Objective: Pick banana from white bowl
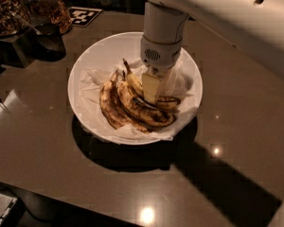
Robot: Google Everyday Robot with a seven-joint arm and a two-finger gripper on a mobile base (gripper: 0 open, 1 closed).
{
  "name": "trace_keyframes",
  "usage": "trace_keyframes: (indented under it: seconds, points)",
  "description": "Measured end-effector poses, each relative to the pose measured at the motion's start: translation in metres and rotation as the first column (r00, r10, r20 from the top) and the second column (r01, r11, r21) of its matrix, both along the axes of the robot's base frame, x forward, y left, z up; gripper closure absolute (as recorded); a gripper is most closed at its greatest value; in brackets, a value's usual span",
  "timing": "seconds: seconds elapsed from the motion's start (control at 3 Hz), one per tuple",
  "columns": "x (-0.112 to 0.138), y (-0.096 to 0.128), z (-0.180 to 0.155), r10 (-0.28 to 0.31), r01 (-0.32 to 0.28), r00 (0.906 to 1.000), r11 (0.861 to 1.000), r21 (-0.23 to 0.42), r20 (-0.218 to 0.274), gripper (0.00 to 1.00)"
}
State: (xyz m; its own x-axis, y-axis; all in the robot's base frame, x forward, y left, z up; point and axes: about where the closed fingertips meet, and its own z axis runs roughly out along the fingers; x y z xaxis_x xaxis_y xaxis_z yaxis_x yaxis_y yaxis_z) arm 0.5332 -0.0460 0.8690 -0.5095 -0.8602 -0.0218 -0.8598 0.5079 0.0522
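The white bowl (85, 60) stands on the dark table, lined with crumpled white paper (92, 79). Three overripe bananas lie in it. The banana (134, 82), slim and yellow with a long thin stem pointing up-left, lies furthest right. Its middle is hidden under my gripper. A thicker brown-patched banana (144, 111) and a darker blotched one (110, 105) lie to its left. My gripper (151, 90) points straight down into the bowl and sits low on the slim banana's middle.
Two jars of nuts (4, 8) (49, 8) and a dark stand (38, 44) are at the back left, beside a black-and-white tag (84, 15). The table's front edge runs along the lower left. My arm spans the upper right.
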Motion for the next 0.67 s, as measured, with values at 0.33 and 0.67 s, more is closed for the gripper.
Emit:
trace_keyframes:
  seconds: [0.33,0.67]
  points:
    - [-0.002,-0.001,0.012,0.043,-0.043,0.9990,0.998,0.047,0.017,1.00]
    - [-0.007,-0.003,0.025,0.099,-0.101,0.9948,0.991,0.090,0.025,1.00]
